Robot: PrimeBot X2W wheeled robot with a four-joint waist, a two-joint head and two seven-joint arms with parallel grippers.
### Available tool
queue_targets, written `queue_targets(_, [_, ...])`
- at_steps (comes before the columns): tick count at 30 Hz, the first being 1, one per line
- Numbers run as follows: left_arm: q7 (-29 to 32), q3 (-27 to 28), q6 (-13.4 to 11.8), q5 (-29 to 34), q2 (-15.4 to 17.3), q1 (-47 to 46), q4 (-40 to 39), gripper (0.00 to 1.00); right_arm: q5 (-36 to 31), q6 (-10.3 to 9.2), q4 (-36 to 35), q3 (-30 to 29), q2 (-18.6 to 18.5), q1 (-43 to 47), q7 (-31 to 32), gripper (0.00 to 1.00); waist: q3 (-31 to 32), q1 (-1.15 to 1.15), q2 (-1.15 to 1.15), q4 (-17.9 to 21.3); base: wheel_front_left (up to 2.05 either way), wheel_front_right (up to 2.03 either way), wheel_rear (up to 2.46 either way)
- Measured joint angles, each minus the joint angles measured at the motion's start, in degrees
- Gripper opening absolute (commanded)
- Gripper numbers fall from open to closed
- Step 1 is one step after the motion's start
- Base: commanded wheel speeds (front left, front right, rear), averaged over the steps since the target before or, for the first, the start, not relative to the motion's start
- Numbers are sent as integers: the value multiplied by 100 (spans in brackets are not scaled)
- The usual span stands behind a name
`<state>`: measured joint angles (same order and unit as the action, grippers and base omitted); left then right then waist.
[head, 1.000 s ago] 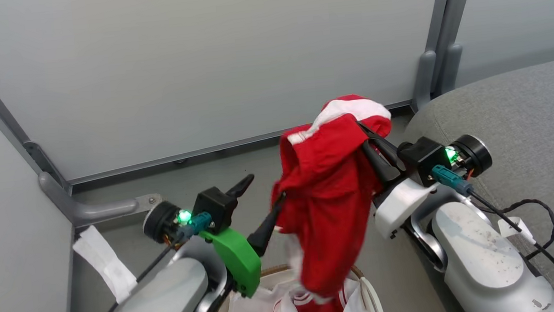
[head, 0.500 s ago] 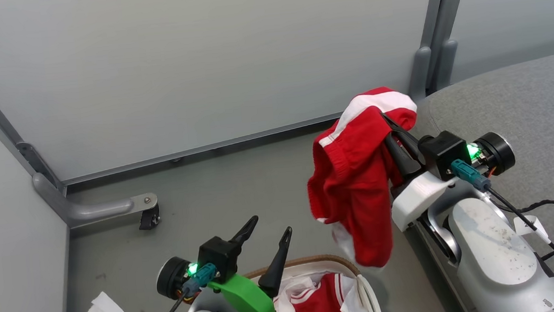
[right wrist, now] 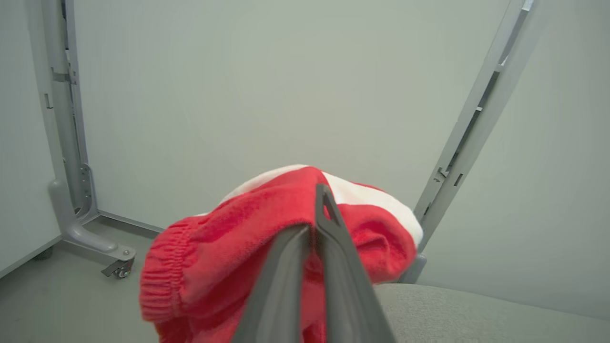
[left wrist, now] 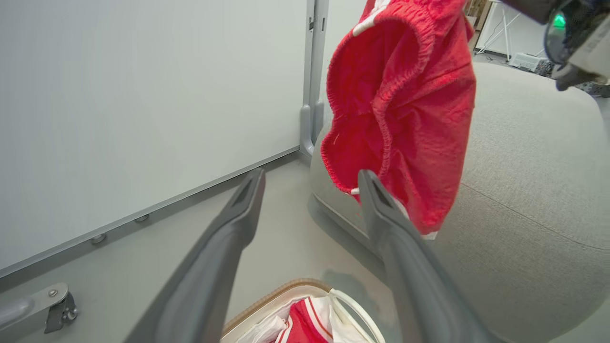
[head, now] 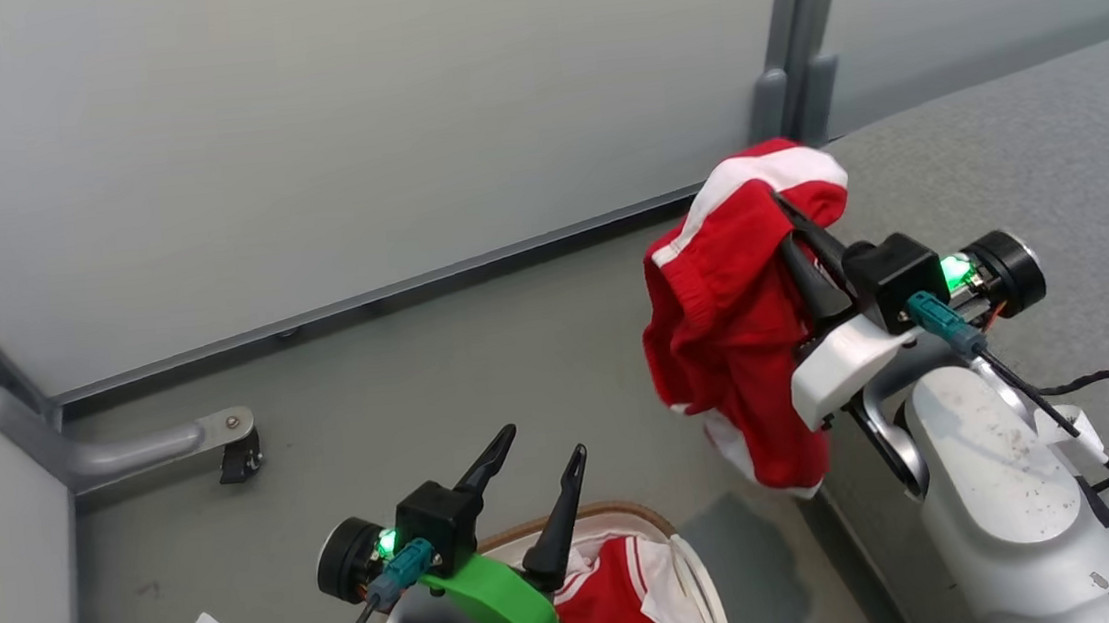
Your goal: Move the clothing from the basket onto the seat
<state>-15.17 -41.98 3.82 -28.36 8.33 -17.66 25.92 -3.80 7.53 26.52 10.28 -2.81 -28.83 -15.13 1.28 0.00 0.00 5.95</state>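
Roughly halfway: gripping red shorts (head: 727,336) in shut right jaws at two o'clock beside the couch seat (head: 1051,137), left jaws wide and empty above the basket (head: 632,511) at six, jersey (head: 610,598) inside yet to go.

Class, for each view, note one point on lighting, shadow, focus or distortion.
Head view: even light, soft shadow on the grey floor beside the white tan-rimmed laundry basket. Left wrist view: near fingers of the left gripper loom large and soft. Right wrist view: grey partition posts splay outward.
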Motion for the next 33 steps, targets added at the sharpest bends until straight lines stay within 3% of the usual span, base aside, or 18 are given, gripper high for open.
queue_targets(19, [-1, 324, 282, 784, -314, -74, -45, 100, -211, -1, -94, -307, -349, -243, -1, 0, -489, 0, 0, 1571, 0, 0, 0])
queue_targets(25, [-1, 286, 325, 899, -310, -207, -32, 100, -166, 0, -70, -483, -448, -591, 0, 0, -833, 0, 0, 1735, 0, 0, 0])
queue_targets(33, [-1, 86, 347, 1033, -145, -503, -123, 100, -186, 0, 87, -814, -1156, -1996, 0, 0, -1356, 0, 0, 1643, 0, 0, 0])
